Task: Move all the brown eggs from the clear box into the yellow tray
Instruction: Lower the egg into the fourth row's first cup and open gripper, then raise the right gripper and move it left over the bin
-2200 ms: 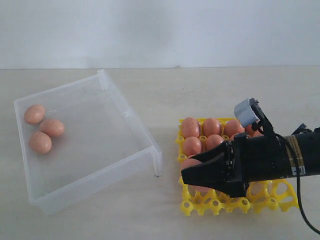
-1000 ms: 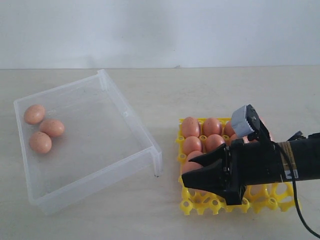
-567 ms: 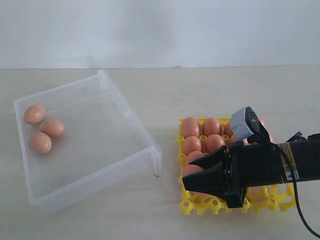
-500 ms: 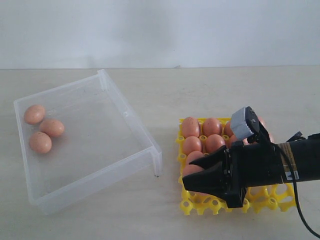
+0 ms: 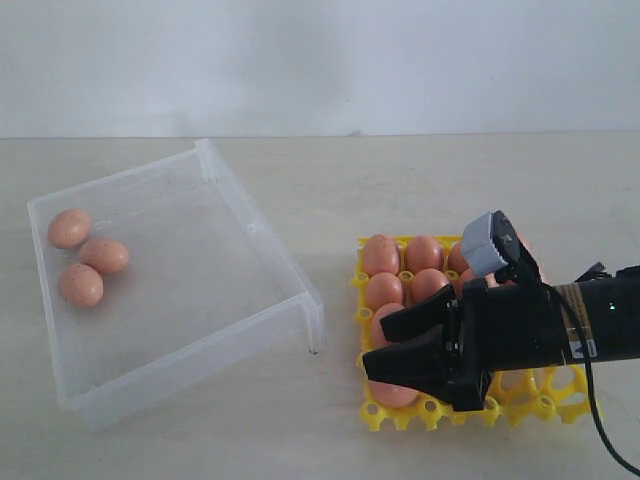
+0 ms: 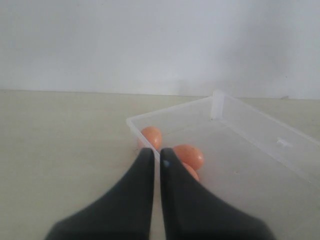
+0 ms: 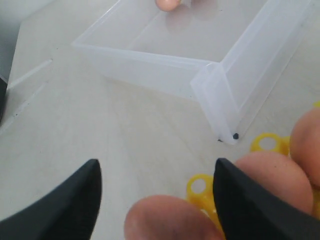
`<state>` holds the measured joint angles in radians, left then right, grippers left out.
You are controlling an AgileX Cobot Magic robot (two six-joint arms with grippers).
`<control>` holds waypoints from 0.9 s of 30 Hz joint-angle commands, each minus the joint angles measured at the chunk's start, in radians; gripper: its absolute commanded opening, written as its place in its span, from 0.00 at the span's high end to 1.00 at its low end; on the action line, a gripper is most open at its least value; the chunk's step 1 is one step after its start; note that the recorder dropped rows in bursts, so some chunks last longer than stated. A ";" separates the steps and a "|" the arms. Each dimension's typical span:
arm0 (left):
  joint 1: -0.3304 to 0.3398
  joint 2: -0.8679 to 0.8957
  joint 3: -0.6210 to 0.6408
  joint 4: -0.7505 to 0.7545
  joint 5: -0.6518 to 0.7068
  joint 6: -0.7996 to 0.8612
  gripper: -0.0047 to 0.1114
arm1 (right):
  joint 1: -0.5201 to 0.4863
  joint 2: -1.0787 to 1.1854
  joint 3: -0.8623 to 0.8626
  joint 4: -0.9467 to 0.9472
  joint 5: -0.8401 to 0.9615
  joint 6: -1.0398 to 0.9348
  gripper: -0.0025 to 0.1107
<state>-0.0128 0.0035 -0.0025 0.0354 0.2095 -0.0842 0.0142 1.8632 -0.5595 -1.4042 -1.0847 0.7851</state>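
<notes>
In the clear plastic box, 3 smooth oval brown eggs

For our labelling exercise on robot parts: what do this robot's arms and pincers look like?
The right arm is chunky and black, with a tan band, a small grey box on top and a thin black cable trailing behind. Both the right pincer and the left pincer have two smooth black tapering fingers.
</notes>
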 commanded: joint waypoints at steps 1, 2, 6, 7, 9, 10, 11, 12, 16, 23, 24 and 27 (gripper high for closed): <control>0.002 -0.003 0.003 0.001 -0.002 -0.002 0.92 | -0.003 0.004 0.000 0.010 -0.013 -0.003 0.45; 0.002 -0.003 0.003 0.001 -0.002 -0.002 0.92 | -0.003 0.004 0.000 0.010 -0.013 -0.003 0.45; 0.002 -0.003 0.003 0.001 -0.002 -0.002 0.92 | -0.003 0.004 0.000 0.010 -0.013 -0.003 0.45; 0.002 -0.003 0.003 0.001 -0.002 -0.002 0.92 | -0.003 0.004 0.000 0.010 -0.015 -0.003 0.45; 0.002 -0.003 0.003 0.001 -0.002 -0.002 0.92 | -0.003 0.004 0.000 0.028 -0.059 -0.003 0.45; 0.002 -0.003 0.003 0.001 -0.002 -0.002 0.92 | -0.003 0.004 0.000 0.040 -0.102 -0.003 0.45; 0.002 -0.003 0.003 0.001 -0.002 -0.002 0.92 | -0.003 0.004 0.000 0.061 -0.136 -0.003 0.45; 0.002 -0.003 0.003 0.001 -0.002 -0.002 0.92 | -0.003 0.004 0.000 0.080 -0.136 -0.003 0.45; 0.002 -0.003 0.003 0.001 -0.002 -0.002 0.92 | -0.003 -0.042 -0.001 0.099 -0.136 0.018 0.47; 0.002 -0.003 0.003 0.001 -0.004 -0.002 0.92 | -0.003 -0.205 -0.001 0.064 -0.136 0.062 0.97; 0.002 -0.003 0.003 0.001 -0.004 -0.002 0.92 | 0.002 -0.272 -0.001 0.056 -0.136 0.076 0.98; 0.002 -0.003 0.003 0.001 -0.004 -0.002 0.92 | 0.076 -0.428 -0.001 0.061 -0.131 0.076 0.98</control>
<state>-0.0128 0.0035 -0.0025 0.0354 0.2095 -0.0842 0.0412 1.5375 -0.5595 -1.3321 -1.2034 0.8549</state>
